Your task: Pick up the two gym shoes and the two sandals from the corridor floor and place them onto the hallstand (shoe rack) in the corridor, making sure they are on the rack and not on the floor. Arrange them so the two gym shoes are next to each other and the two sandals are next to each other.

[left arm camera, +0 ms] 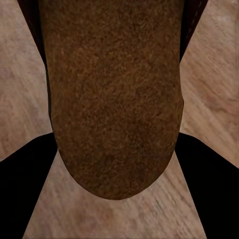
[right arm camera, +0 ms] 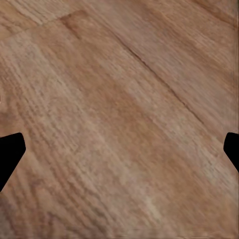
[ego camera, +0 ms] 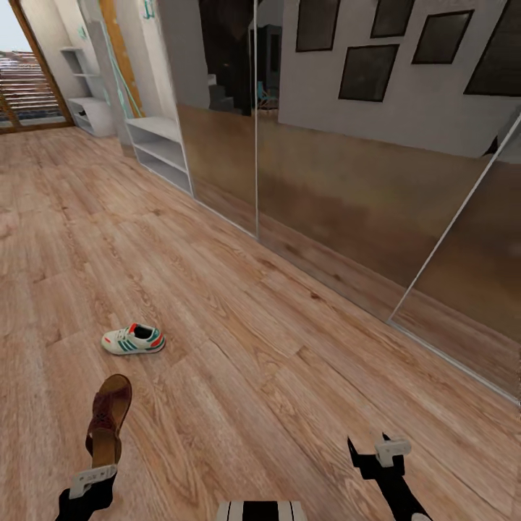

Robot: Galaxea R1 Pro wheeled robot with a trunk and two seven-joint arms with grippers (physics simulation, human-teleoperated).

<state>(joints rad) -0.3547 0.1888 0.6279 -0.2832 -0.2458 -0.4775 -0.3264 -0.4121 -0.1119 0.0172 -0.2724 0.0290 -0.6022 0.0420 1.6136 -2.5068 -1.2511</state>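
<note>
One brown sandal (ego camera: 108, 416) hangs over the corridor floor (ego camera: 275, 362) at the lower left, with my left gripper (ego camera: 101, 463) shut on its heel end. Its dark sole (left arm camera: 114, 99) sits between the black fingers (left arm camera: 20, 189) in the left wrist view. A white gym shoe (ego camera: 134, 339) with green stripes and a red-orange tongue lies on the planks just beyond the sandal. My right gripper (ego camera: 369, 447) hovers open over bare floor (right arm camera: 119, 99), holding nothing. The pale hallstand (ego camera: 161, 145) stands far off at the back left. The other sandal and other gym shoe are out of view.
A long mirrored wall (ego camera: 347, 188) runs along the right side, from the hallstand toward me. A second white unit with stepped shelves (ego camera: 90, 112) sits farther back, beside a glazed door (ego camera: 29, 94). Wide wood floor stretches between me and the hallstand.
</note>
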